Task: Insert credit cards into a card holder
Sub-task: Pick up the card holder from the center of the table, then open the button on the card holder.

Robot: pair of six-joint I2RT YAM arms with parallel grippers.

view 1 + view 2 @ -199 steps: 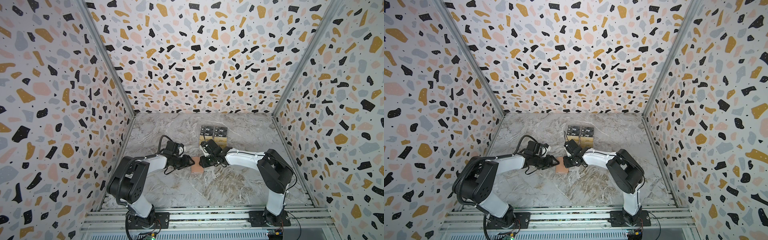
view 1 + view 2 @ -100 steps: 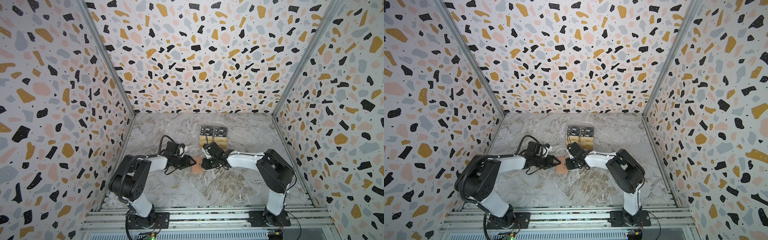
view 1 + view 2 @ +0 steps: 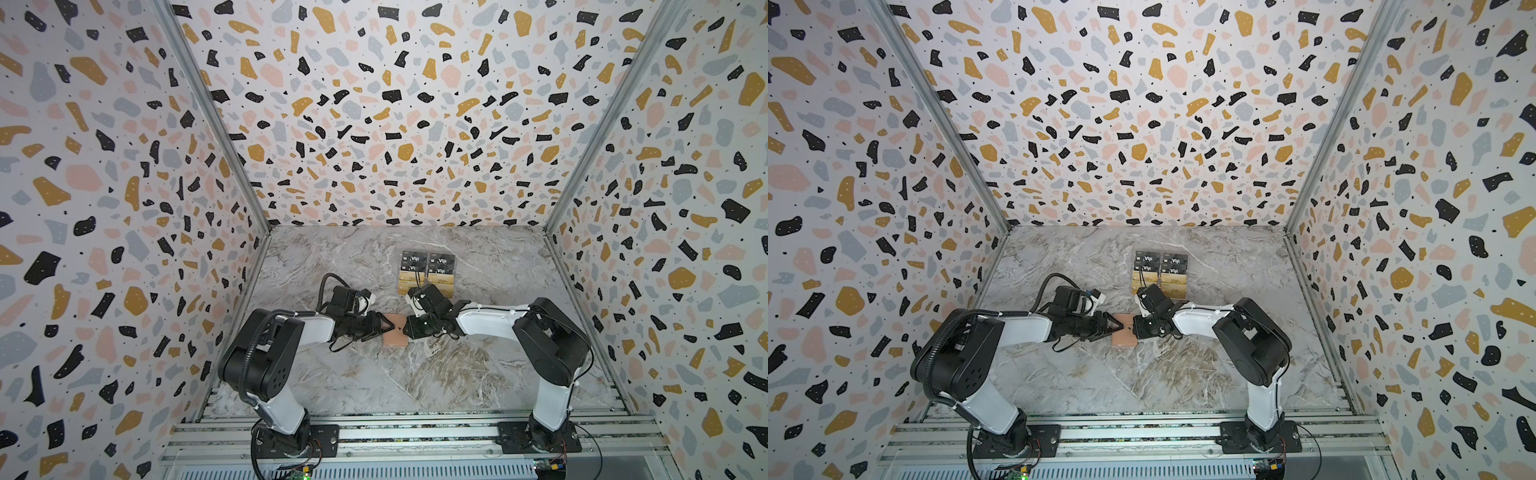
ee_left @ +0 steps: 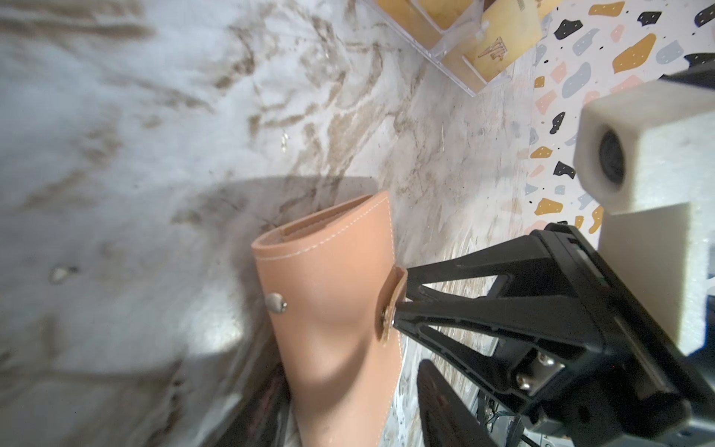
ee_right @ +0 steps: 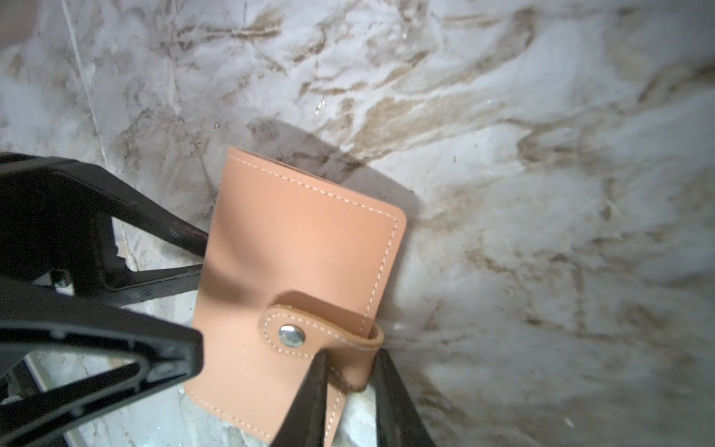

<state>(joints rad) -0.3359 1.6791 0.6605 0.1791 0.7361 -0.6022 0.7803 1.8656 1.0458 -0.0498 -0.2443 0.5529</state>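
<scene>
The peach-pink card holder [image 3: 395, 334] [image 3: 1124, 336] lies mid-table between both grippers. My left gripper [image 3: 385, 326] [image 4: 350, 371] has its fingers on either side of the holder's body [image 4: 329, 271], which is dented and bowed between them. My right gripper [image 3: 409, 328] [image 5: 352, 356] is shut on the holder's snap strap [image 5: 309, 329], which is lifted off the round stud [image 4: 276, 302]. Gold credit cards [image 3: 409, 284] [image 3: 1177, 283] [image 4: 499, 42] stand in the front row of a clear stand behind the grippers.
The clear tiered stand [image 4: 452, 58] also holds black "Vip" cards [image 3: 415, 259] [image 3: 1175, 261] in its back rows. Terrazzo walls close in the marble table [image 3: 374, 395] on three sides. An aluminium rail runs along the front edge.
My right gripper has narrowed onto the strap at the holder's right edge. The left gripper and the holder have barely moved.
</scene>
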